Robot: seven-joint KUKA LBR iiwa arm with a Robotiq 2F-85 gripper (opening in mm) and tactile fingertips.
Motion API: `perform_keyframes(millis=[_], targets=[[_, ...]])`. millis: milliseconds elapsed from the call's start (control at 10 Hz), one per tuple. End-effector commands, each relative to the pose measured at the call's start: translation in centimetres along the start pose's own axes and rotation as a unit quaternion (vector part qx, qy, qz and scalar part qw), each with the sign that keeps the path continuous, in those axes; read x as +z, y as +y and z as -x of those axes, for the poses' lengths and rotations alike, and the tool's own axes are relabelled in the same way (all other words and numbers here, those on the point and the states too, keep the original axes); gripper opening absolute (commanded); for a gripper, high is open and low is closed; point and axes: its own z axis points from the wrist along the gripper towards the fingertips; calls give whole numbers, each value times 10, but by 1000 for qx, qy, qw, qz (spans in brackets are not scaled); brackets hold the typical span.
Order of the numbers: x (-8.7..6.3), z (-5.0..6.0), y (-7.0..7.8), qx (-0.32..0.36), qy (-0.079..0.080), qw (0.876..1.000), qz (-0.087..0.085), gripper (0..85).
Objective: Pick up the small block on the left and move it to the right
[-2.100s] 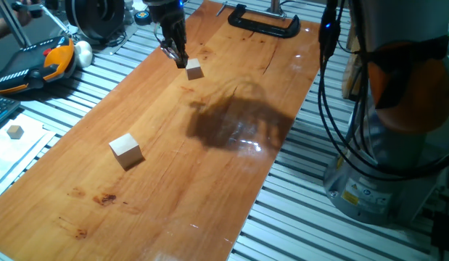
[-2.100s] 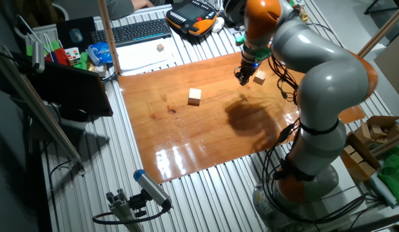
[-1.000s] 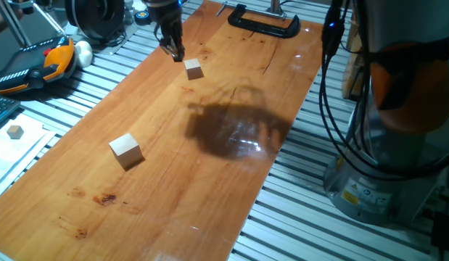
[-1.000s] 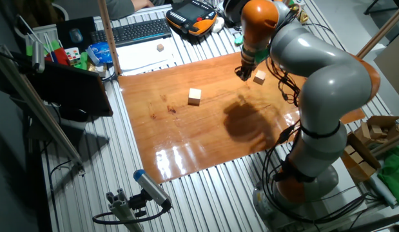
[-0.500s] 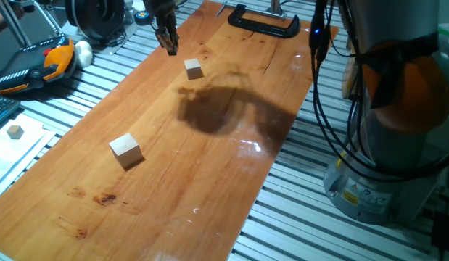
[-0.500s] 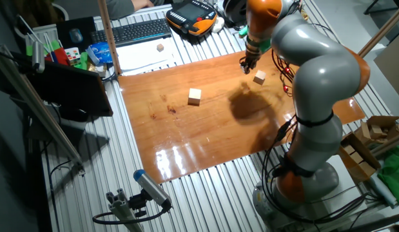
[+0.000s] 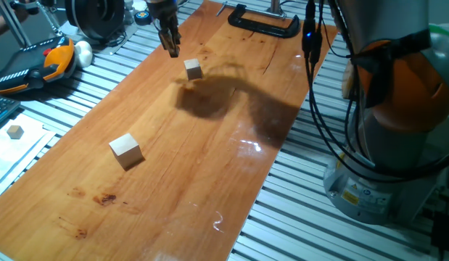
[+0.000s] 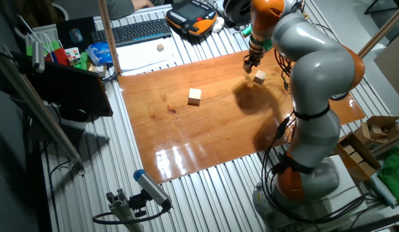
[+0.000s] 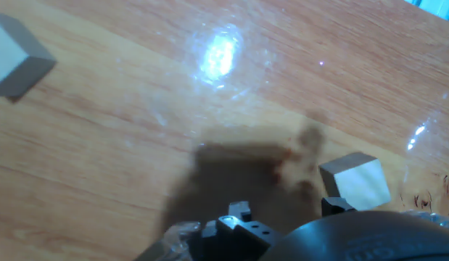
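Note:
The small block (image 7: 194, 69) is a small pale wooden cube lying on the wooden board (image 7: 209, 167) near its far end. It also shows in the other fixed view (image 8: 259, 77) and at the lower right of the hand view (image 9: 355, 185). My gripper (image 7: 172, 48) hangs well above the board, a short way to the left of the block and not touching it. It also shows in the other fixed view (image 8: 249, 64). Its fingers stand apart and hold nothing. In the hand view the fingertips show, at the bottom edge, with the gripper (image 9: 286, 210) beside the block.
A larger wooden cube (image 7: 126, 151) sits mid-board, also seen in the hand view (image 9: 14, 54). A tiny tan cube (image 7: 16, 131) lies on white paper off the board. A black clamp (image 7: 264, 22) grips the far edge. The robot base (image 7: 384, 167) stands at the right.
The gripper has moved down and away from the small block, towards the board's far left edge. The block has stayed in place. The arm's shadow has shifted towards the block.

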Motion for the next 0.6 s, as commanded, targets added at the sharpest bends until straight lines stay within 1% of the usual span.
perform_keyframes(millis=[0,100,200,300,400,500], targets=[[5,0,-2,0,0,1000,0,590],[13,0,-7,-2,-1,1000,3,600],[16,1,-10,-2,0,1000,14,607],[17,2,-9,-4,-3,1000,21,607],[12,0,-8,-3,-3,1000,19,607],[4,1,-2,-2,9,1000,20,597]])
